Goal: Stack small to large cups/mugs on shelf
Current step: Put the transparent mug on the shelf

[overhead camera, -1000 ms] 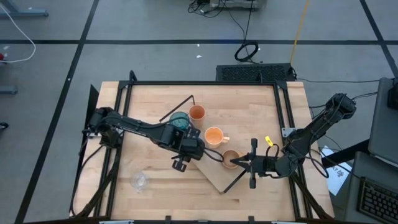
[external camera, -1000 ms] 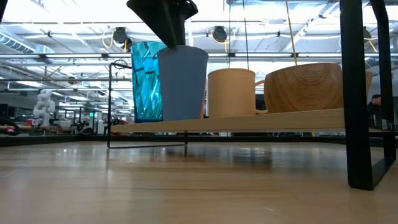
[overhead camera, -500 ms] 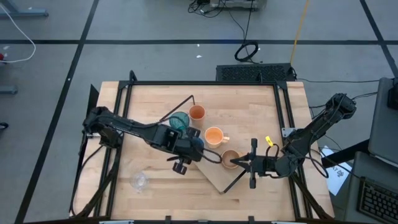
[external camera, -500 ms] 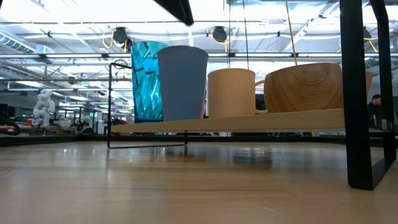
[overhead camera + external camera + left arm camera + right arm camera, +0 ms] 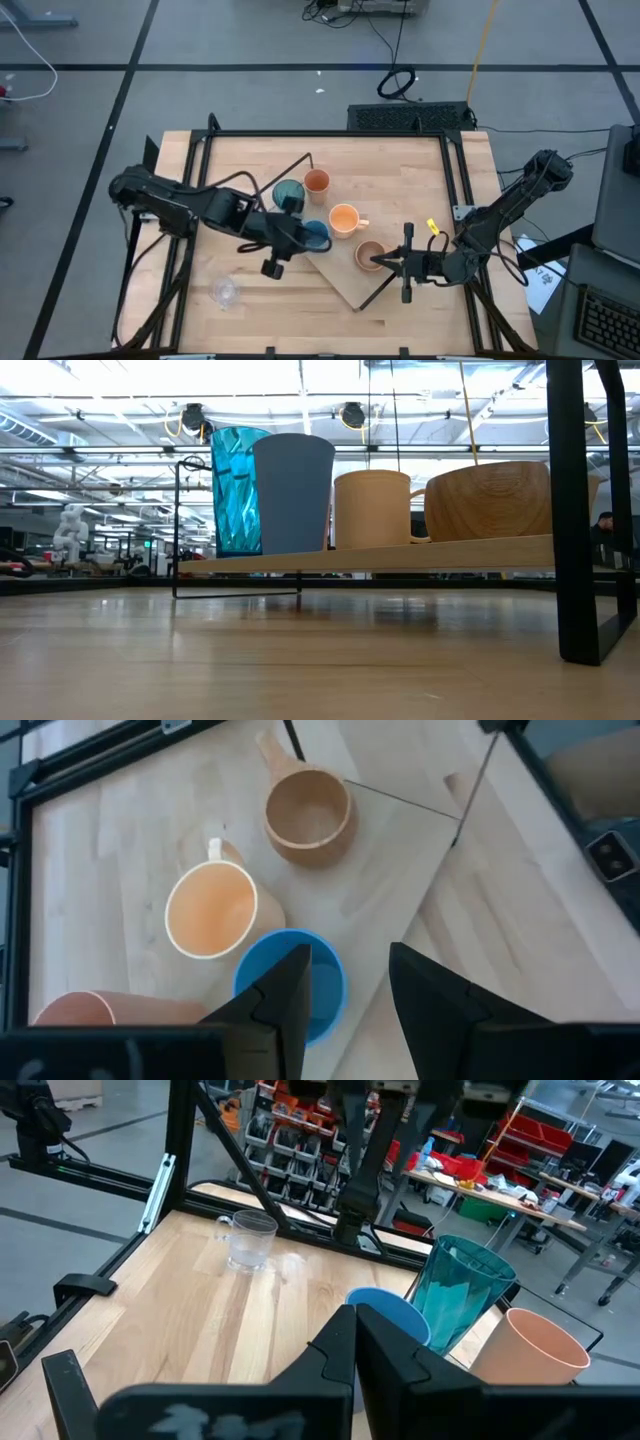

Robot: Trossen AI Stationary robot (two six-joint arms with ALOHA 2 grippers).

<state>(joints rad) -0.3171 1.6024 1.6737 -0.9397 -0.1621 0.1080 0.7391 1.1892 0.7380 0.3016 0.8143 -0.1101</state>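
The shelf (image 5: 347, 283) lies slantwise on the table. A teal tumbler (image 5: 289, 193), a blue cup (image 5: 316, 236), an orange mug (image 5: 344, 218) and a tan mug (image 5: 369, 253) stand on it. A small orange cup (image 5: 316, 181) stands by the shelf's far end. The clear glass (image 5: 224, 291) stands alone on the table near the left front. My left gripper (image 5: 348, 990) is open, hovering left of the blue cup (image 5: 290, 982) and holding nothing. My right gripper (image 5: 381, 262) is shut beside the tan mug. My right gripper comes level from the table's right, its shut fingertips at the tan mug's handle side (image 5: 378, 259). Whether they touch the mug I cannot tell.
The shelf's black wire brackets (image 5: 288, 172) stand at both short ends, one as a thick post close in the low view (image 5: 572, 510). The table's black frame rails (image 5: 190, 200) run along its sides. Open tabletop lies around the glass and at the far right.
My left gripper has lifted off the top of the blue cup and risen nearly straight up. The blue cup stays upright on the shelf beside the teal tumbler. The right arm has kept still.
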